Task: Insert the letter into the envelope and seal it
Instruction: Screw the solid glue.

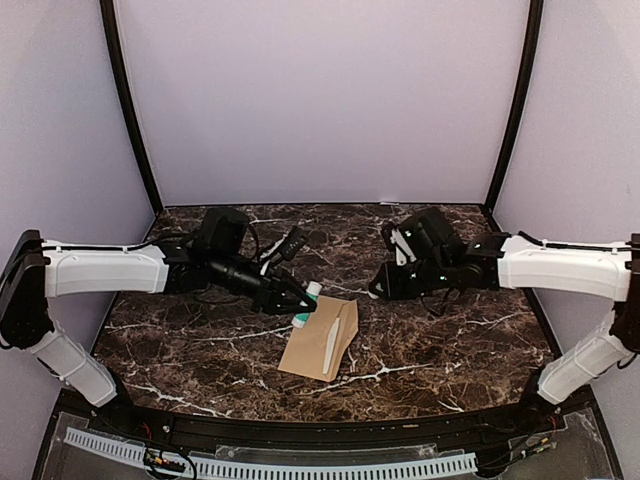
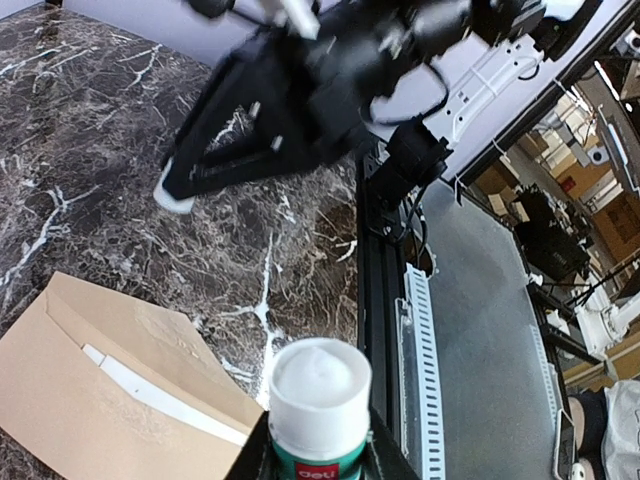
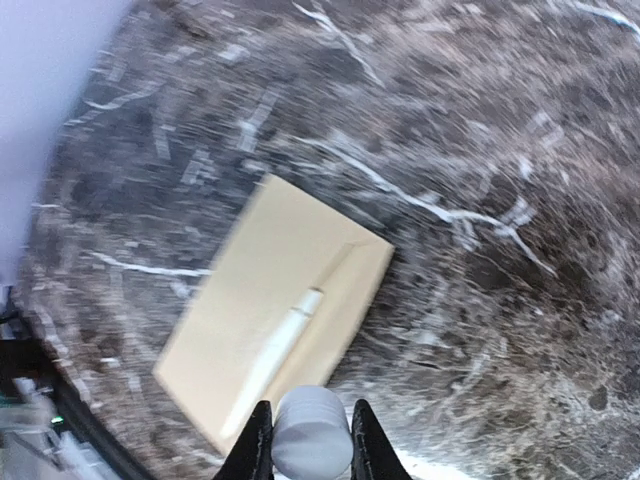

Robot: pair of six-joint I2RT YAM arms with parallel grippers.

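Dark worktop [image 1: 450, 330] holds the envelope [image 1: 318, 340]; left hand [image 1: 297, 300] grips a glue stick [image 2: 320, 400], right hand [image 1: 380, 290] pinches a white cap [image 3: 310, 430], so gluing it shut seems next.

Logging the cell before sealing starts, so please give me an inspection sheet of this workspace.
Surface: dark marble-patterned table, no spills seen.
Job's things: plain kraft-brown paper envelope flat at centre, pale strip along it; that strip is the letter in the open mouth.
Clutter: nothing seen.
Grippers: left gripper shut on green-and-white glue stick by the envelope's far corner; right gripper shut on small white cap.
Cables: black loops at both wrists, off the envelope.
Surroundings: lilac walls, black frame posts.
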